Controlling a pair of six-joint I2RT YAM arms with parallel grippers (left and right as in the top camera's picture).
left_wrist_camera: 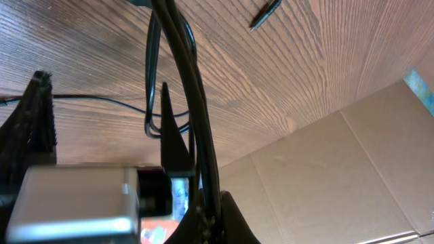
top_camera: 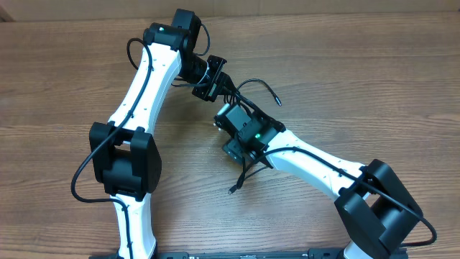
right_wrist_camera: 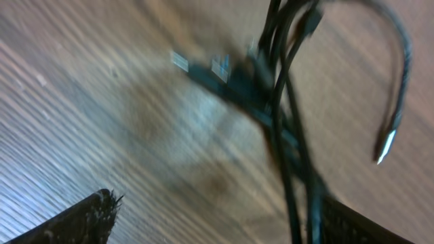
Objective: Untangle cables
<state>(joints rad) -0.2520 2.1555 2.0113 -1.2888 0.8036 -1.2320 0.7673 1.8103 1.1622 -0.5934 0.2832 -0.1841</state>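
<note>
Left end effector (top_camera: 207, 86) is clamped shut, right end effector (right_wrist_camera: 217, 203) spread wide.

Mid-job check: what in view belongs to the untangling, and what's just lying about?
Job: cables; left gripper, shut on them; right gripper, open.
Not the job: cardboard panel; wooden table; arm wiring.

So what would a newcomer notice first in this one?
At the middle of the wooden table, the left gripper is shut on the black cables. The right gripper stands wide open around the same strands, and one loose plug end arcs out to their right.
</note>
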